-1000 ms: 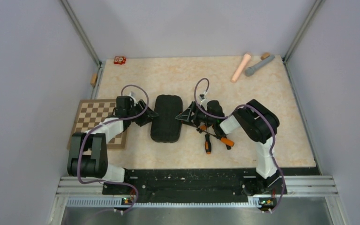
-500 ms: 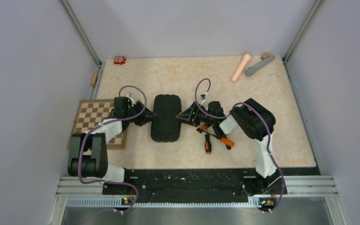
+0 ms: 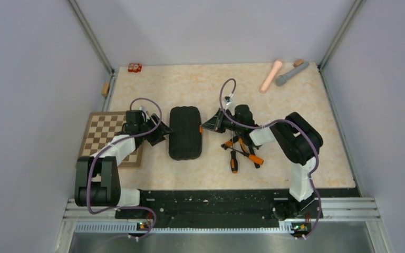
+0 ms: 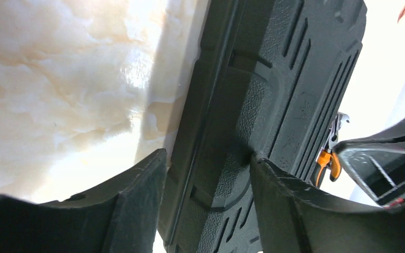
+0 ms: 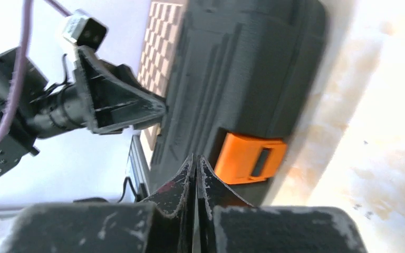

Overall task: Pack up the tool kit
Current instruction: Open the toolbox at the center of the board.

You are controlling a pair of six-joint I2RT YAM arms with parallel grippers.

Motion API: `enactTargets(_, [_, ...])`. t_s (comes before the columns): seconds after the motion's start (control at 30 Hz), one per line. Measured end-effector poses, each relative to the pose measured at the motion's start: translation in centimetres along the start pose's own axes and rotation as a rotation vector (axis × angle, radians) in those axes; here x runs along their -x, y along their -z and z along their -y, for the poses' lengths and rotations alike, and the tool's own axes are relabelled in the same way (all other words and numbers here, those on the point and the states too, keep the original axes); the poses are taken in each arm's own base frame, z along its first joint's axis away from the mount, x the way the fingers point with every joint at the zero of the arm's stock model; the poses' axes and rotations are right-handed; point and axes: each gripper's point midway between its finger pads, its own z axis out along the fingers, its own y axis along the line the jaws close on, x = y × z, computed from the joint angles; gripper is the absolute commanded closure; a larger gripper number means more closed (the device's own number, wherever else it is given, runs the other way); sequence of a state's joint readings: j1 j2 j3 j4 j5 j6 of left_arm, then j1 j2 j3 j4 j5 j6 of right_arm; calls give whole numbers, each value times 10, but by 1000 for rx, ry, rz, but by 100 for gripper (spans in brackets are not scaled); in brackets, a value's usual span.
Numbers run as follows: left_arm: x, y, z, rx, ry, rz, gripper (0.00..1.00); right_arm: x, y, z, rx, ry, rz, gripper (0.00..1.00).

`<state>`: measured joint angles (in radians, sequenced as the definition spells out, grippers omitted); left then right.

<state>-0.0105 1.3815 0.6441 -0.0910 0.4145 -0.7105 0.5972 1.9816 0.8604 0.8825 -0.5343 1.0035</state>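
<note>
1. The tool kit case point(image 3: 185, 134) lies closed and flat on the table point(image 3: 153, 84), between the two grippers, long axis pointing away from the arm bases.
2. The left gripper point(image 3: 160, 135) is at the case's left long edge. In the left wrist view its fingers point(image 4: 137, 203) are spread apart, with the ribbed edge of the case point(image 4: 285, 95) between them. One finger is beside the case's outer rim and the other lies against the lid surface. Whether they clamp the case cannot be told.
3. The right gripper point(image 3: 209, 126) is at the case's right long edge. In the right wrist view its fingers point(image 5: 176, 192) are pressed together with nothing between them.
4. The closed tips sit just beside the orange latch point(image 5: 249, 158), on its left in that view, against the side of the case.
5. The pliers and screwdrivers point(image 3: 241, 152) lie in a loose pile on the table, right of the case and outside it.
6. The chessboard point(image 3: 103, 134) lies left of the case, under the left arm.
</note>
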Motion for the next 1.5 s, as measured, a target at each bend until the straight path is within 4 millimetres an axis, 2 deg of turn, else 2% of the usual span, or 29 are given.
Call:
enactTargets(0.07, [-1, 1, -3, 17, 2, -2, 34, 8, 1, -10, 2, 40, 6, 100])
enactTargets(0.13, [-4, 1, -4, 20, 4, -14, 34, 14, -1, -23, 14, 81, 7, 92])
enactTargets(0.2, [-5, 1, -4, 20, 6, -17, 34, 17, -2, -28, 12, 99, 13, 78])
enactTargets(0.27, [-5, 1, -3, 19, 7, -19, 34, 18, -1, -26, -8, 102, 18, 71])
enactTargets(0.43, [-5, 2, -3, 23, 8, -22, 32, 18, 4, -6, -76, 67, 22, 61])
enactTargets(0.67, [-5, 7, -4, 59, 4, -35, 30, 15, 7, 11, -103, 36, 3, 58])
enactTargets(0.87, [-4, 3, -5, 64, 5, -48, 31, -6, -2, 32, -68, -15, -64, 52])
enactTargets(1.07, [-3, 0, -3, 50, 8, -55, 39, -10, -6, 31, 8, -34, -77, 43])
enactTargets(1.23, [-1, -4, 2, 22, 17, -56, 47, -11, -7, 32, 60, -64, -81, 39])
enactTargets(1.5, [2, -10, 7, -13, 12, -55, 50, -13, -9, 26, 133, -68, -97, 33])
